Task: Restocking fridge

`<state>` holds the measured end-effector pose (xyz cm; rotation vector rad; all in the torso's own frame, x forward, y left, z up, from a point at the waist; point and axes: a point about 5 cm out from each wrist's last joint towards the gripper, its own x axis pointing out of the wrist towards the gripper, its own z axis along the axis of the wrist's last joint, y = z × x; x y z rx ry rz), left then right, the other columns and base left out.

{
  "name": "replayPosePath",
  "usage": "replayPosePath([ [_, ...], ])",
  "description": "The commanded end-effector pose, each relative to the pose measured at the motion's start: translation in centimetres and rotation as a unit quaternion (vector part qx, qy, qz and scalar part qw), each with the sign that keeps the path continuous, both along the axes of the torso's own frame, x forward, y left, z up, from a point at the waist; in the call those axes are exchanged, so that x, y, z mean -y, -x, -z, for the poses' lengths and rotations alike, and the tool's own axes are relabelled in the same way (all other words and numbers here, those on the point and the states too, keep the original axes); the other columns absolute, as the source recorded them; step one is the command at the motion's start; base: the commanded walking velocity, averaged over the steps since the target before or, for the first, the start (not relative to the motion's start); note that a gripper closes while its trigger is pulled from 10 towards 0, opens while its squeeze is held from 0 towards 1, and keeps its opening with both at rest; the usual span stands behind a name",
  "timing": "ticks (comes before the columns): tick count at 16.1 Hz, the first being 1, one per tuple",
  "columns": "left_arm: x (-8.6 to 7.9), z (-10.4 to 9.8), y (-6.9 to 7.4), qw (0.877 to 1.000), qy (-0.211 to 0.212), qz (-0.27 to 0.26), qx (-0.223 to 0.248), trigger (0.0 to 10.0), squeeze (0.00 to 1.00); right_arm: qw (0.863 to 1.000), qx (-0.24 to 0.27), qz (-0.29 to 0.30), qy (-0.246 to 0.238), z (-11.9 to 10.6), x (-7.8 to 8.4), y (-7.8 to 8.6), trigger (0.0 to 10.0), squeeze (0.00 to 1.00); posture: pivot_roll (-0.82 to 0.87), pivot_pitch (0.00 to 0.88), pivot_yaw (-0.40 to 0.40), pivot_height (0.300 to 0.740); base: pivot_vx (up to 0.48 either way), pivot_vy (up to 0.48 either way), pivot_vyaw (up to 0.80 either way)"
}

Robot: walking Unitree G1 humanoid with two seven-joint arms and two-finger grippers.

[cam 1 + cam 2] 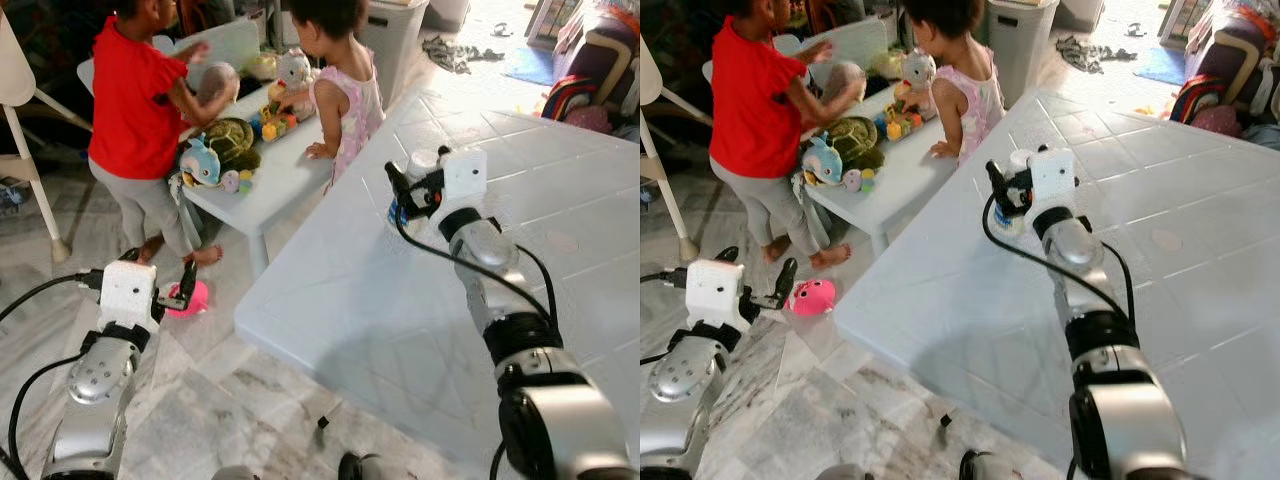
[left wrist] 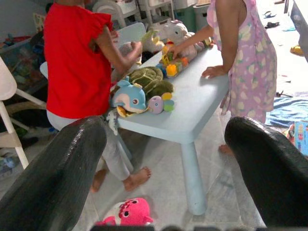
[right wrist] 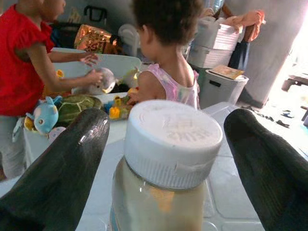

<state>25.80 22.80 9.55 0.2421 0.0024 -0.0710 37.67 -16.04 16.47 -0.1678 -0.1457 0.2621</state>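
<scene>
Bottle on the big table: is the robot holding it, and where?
Not yet. The right pincer is open, one finger on each side of the bottle near its white cap, without touching. The left pincer holds nothing.

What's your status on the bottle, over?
Right gripper jaws open, straddling white-capped bottle on big table, not clamped. Left gripper open, idle, raised. Two children at small table ahead.

Silver arms, white wrist boxes, black cables, glossy black fingers [image 3: 62,168]
</scene>
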Motion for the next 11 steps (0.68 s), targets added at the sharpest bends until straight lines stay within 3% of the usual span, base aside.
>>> replayPosePath([
  [1,-0.1,0.0,-0.1,1.0,-0.004,0.001,-0.003,10.0,0.0,1.0,0.001,-0.002,0.006,-0.4,0.1,-0.3,10.0,0.0,0.13,0.071,0.014,0.74,0.0,0.0,0.0],
  [2,0.0,0.2,-0.1,1.0,-0.005,0.003,-0.006,10.0,0.0,1.0,-0.012,-0.017,0.008,0.0,-0.1,-0.3,4.6,0.0,0.13,0.064,0.013,0.74,0.0,0.0,0.0],
  [3,0.0,0.2,-0.1,1.0,-0.005,0.003,-0.006,10.0,0.0,1.0,-0.012,-0.019,0.011,0.1,-0.1,-0.4,4.6,0.0,0.13,0.064,0.011,0.74,0.0,0.0,0.0],
  [4,0.1,0.3,-0.1,1.0,-0.004,0.003,-0.007,10.0,0.0,0.999,-0.014,-0.024,0.015,0.2,-0.1,-0.4,0.0,0.0,0.13,0.06,0.009,0.74,0.0,0.0,0.0],
  [11,0.3,0.4,-0.2,1.0,-0.005,0.004,-0.009,10.0,0.0,0.999,-0.009,-0.017,0.05,0.9,0.4,0.1,0.0,0.0,0.12,0.046,0.014,0.74,0.0,0.0,0.0],
])
